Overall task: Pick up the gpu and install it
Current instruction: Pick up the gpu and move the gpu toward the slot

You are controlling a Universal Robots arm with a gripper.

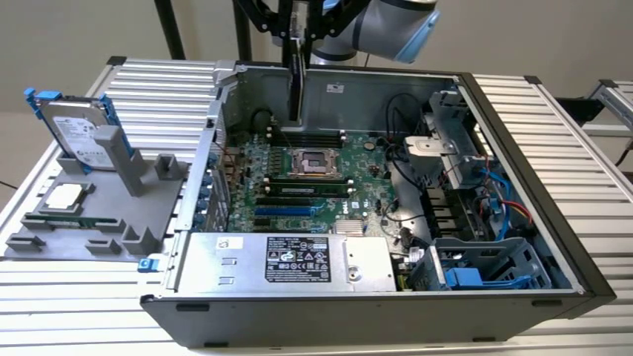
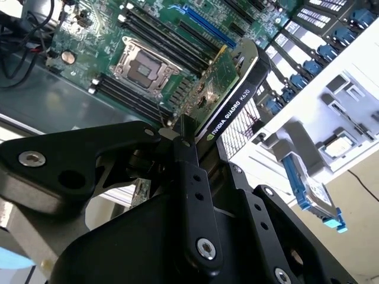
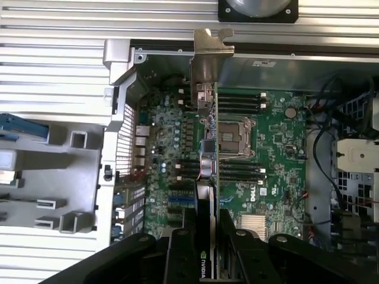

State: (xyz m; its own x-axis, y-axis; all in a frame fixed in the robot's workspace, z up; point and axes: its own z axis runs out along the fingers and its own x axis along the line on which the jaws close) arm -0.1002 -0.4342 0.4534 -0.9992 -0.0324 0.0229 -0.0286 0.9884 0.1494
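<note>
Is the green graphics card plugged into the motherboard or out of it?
Out. The thin green gpu card hangs above the green motherboard, clamped in the black gripper.

The gpu (image 2: 232,112) between jaws (edge-on) over motherboard (image 2: 100,35)

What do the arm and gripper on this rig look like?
The arm has rounded silver-grey joint housings with a pale blue end cap. The gripper is matte black, with flat bar-like linkage jaws, small round holes along them, and silver screw heads.
</note>
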